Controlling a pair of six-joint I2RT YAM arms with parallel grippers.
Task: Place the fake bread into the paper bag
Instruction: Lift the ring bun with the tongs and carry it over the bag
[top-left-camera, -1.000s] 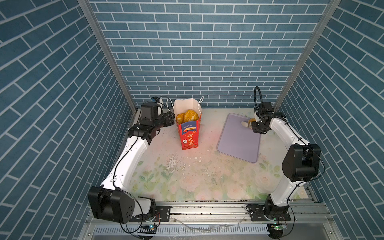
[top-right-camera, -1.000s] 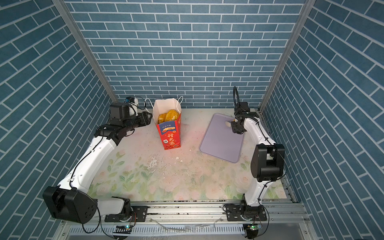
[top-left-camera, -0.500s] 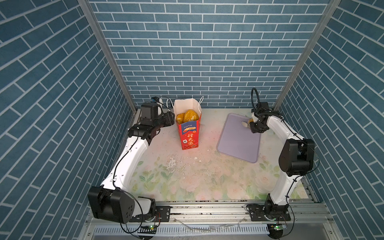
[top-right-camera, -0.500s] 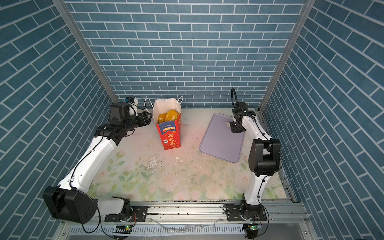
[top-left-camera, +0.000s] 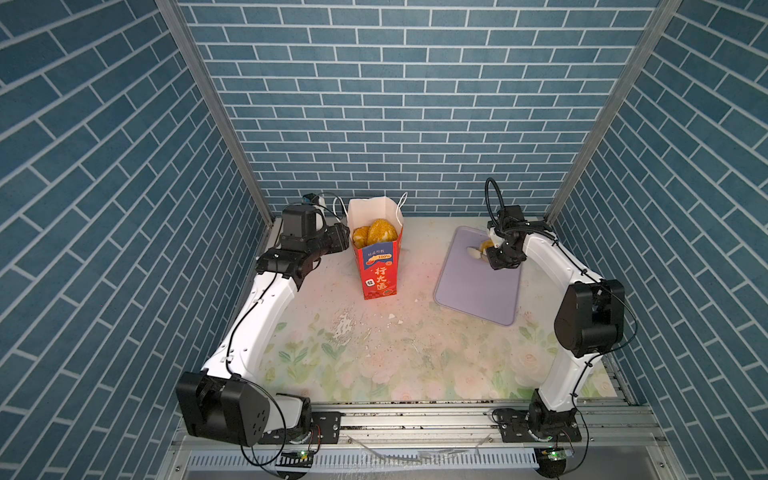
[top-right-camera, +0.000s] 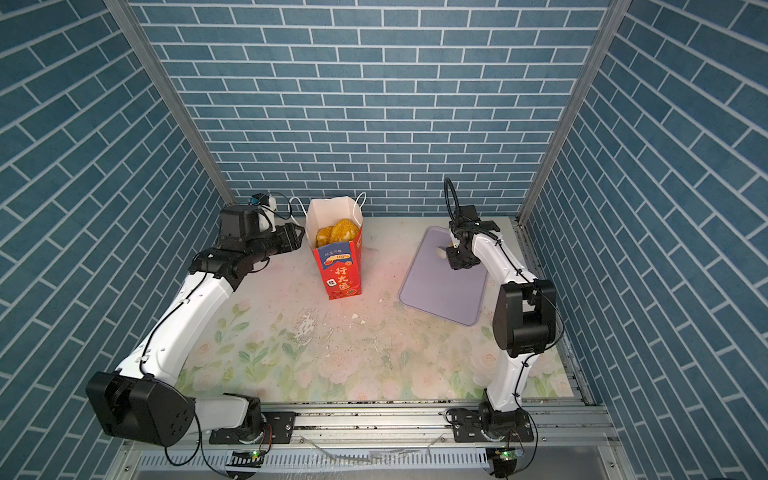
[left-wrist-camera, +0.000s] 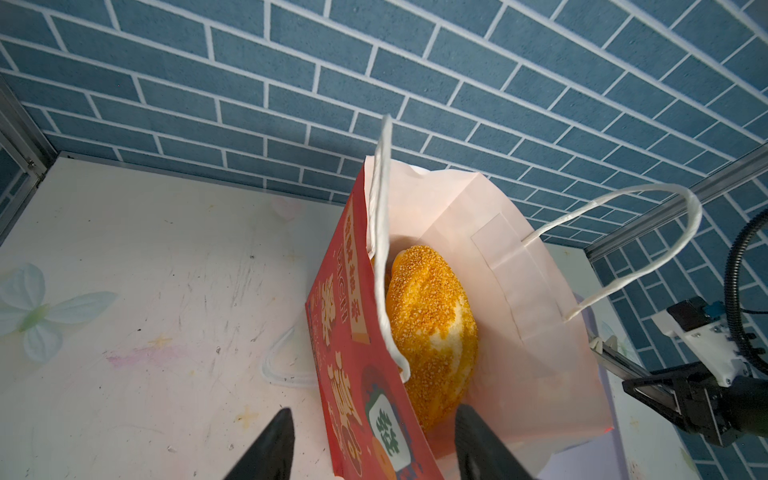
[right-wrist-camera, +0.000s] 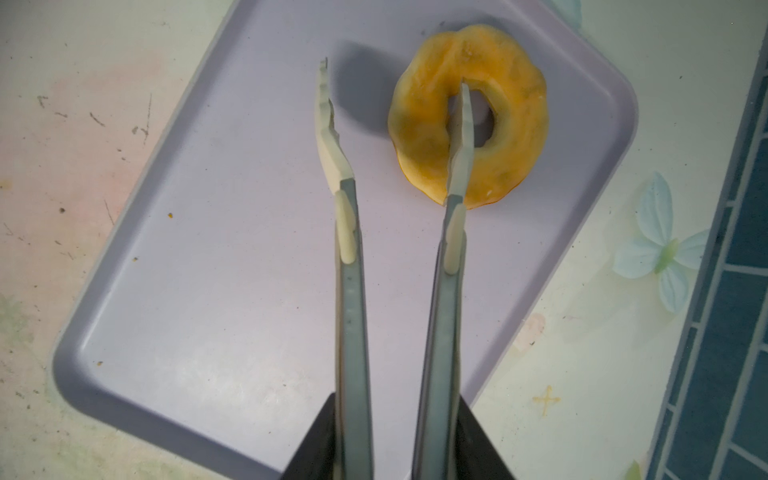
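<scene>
- Our right gripper (right-wrist-camera: 394, 75) is released: one fingertip is over the glossy ring doughnut (right-wrist-camera: 519, 137) on the smooth lilac tray (right-wrist-camera: 208, 291), the other beside it.
- Our left gripper (left-wrist-camera: 374, 411), released, points at the red paper bag (left-wrist-camera: 345, 332) from the left; a crumb-crusted loaf (left-wrist-camera: 428, 316) sits inside.

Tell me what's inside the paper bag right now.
A crumb-coated oval loaf and another golden pastry beside it sit high in the paper bag. Anything beneath them is covered.
</scene>
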